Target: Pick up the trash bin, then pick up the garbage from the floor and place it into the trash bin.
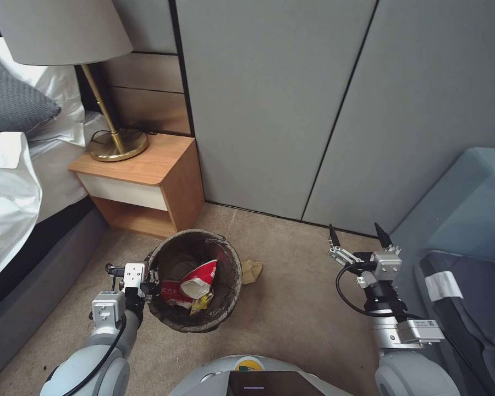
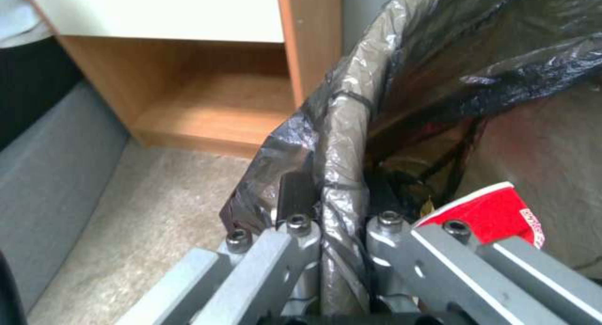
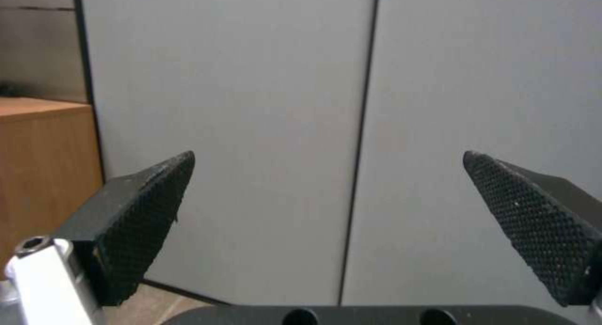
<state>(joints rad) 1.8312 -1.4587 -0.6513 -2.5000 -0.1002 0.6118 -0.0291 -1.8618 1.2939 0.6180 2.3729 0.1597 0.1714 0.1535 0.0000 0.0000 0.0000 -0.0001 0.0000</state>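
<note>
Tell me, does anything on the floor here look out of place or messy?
Yes. A tan paper bag lies crumpled on the carpet, just outside the trash bin on its right side, while the other litter is already inside. The left gripper is clamped on the bin's lined rim; the right gripper hangs open and empty.

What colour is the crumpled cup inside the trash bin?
Red and white; the crumpled cup in the trash bin shows best in the head view.

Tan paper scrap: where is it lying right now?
In the head view the tan paper scrap lies on the carpet, just right of the trash bin, in front of the grey wall panels.
</note>
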